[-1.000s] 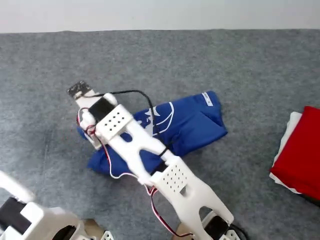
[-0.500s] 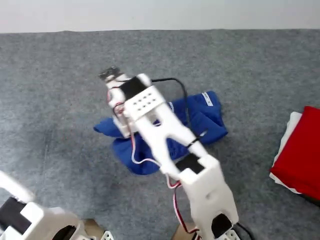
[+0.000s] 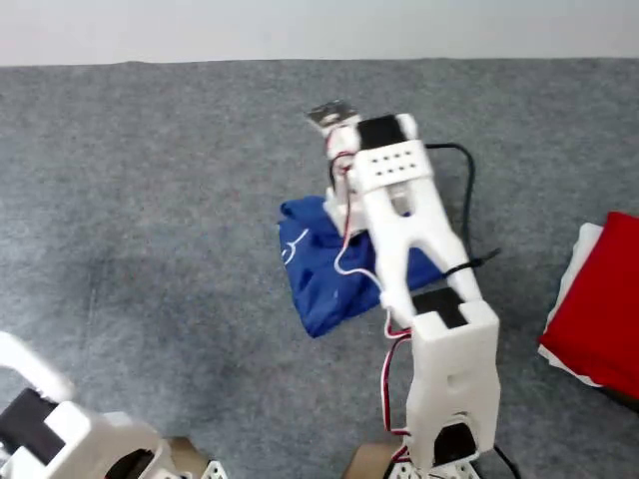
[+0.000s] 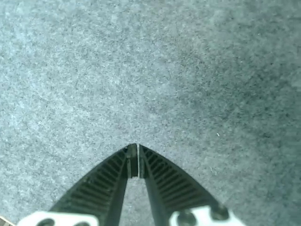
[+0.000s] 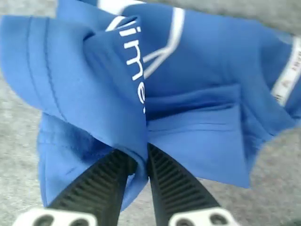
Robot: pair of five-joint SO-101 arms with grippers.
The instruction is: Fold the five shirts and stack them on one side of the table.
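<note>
A blue shirt (image 3: 324, 264) with white print lies bunched on the grey table, partly under the right arm. My right gripper (image 5: 141, 157) is shut on a fold of the blue shirt (image 5: 188, 103), lifting that fold over the rest of the cloth. In the high view the right arm's wrist (image 3: 384, 165) hangs above the shirt's far right part. At the table's right edge lies a stack with a red shirt (image 3: 599, 304) on top of a white one (image 3: 574, 264). My left gripper (image 4: 134, 162) is shut on nothing, over bare grey table near the front left.
The left arm's base (image 3: 50, 434) sits at the front left corner. Grey felt table (image 3: 150, 200) stretches open to the left and behind the blue shirt. A white wall (image 3: 300, 30) runs along the table's far edge.
The right arm has swung from the left to the right, dragging the blue shirt's left part over itself. The shirt is now folded into a narrower bundle. The left arm stayed still.
</note>
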